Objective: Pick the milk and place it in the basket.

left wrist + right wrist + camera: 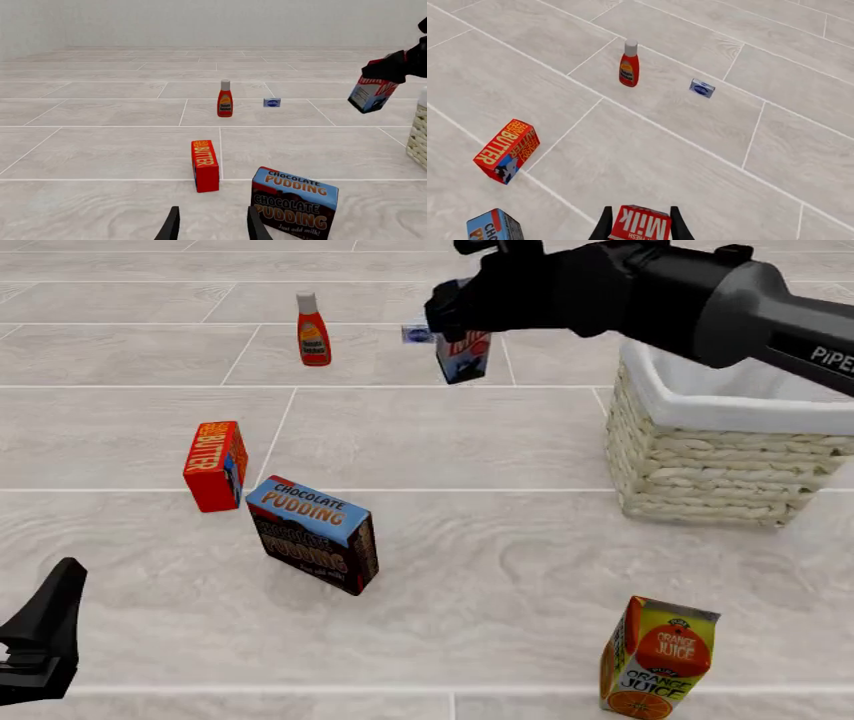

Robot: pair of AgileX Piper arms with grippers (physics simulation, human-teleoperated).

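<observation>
Carrying the milk (463,356) clamped in the right claw (640,226), aloft and tilted, left of the basket (707,465): pick done, transfer and release outstanding; left claw (210,225) idle, fingers parted, near the tabletop (507,570).

Pale grey marbled floor tiles (534,570) with white grout lines, plain off-white wall (213,22) behind, soft even light
</observation>
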